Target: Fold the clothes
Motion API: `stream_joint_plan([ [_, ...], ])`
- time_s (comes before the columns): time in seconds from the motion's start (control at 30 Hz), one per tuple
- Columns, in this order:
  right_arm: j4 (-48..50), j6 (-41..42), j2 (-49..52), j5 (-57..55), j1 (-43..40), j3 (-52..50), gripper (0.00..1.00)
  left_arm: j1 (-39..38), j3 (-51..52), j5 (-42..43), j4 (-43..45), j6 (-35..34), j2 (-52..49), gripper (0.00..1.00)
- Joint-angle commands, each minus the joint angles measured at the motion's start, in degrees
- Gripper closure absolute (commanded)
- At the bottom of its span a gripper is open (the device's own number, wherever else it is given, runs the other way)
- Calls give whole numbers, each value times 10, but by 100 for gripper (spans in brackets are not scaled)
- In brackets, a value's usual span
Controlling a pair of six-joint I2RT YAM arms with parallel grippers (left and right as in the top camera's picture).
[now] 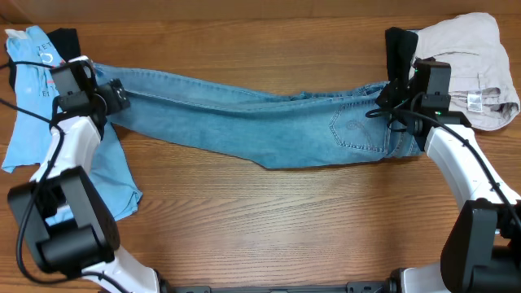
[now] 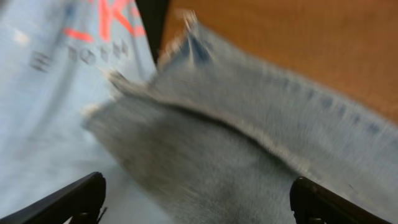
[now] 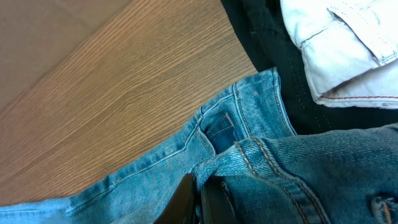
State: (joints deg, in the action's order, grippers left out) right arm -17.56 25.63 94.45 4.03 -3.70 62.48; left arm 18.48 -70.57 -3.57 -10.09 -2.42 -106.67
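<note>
Bench (image 1: 269,220): wood grain, carries all the garments.

Jeans (image 1: 269,130): light-blue denim, laid out lengthwise across the bench. The leg ends are at the left and the waist at the right, with a slight sag through the middle. A stitched back pocket (image 1: 358,130) faces up near the waist end. The right side of the T-shirt lies under the leg ends.

T-shirt (image 1: 32,106): pale blue, far left, spread partly flat. Red and grey lettering (image 2: 106,25) shows in the left wrist view.

Beige trousers (image 1: 468,57): bunched at the upper right corner, white label showing, just beyond the jeans' waist.

Black garments: one (image 1: 400,49) lies between the beige trousers and the jeans' waist. Another (image 1: 63,39) sits at the top left, touching the T-shirt's upper edge.

Left arm (image 1: 73,155): wrist over the leg ends. Left jaws are released and spread wide, with both fingertips (image 2: 78,196) at the lower corners of the wrist view. The frayed hem (image 2: 180,37) lies ahead of them, not gripped. That view is motion-blurred.

Right arm (image 1: 468,163): wrist at the waist end. Right jaws are clenched on a fold of the jeans' waistband, with the fingers (image 3: 186,199) pressed together on the denim. A pocket opening (image 3: 219,127) sits just above the grip.
</note>
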Motion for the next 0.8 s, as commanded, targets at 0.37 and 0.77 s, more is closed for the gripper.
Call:
stream_joint_plan([
  [0.37,41,-4,33,-20,-1,16,95,-10,-11,21,252,35,-166,7],
  [0.77,-156,-54,13,-21,-7,202,0,-36,-409,40,-291,16,-161,0],
])
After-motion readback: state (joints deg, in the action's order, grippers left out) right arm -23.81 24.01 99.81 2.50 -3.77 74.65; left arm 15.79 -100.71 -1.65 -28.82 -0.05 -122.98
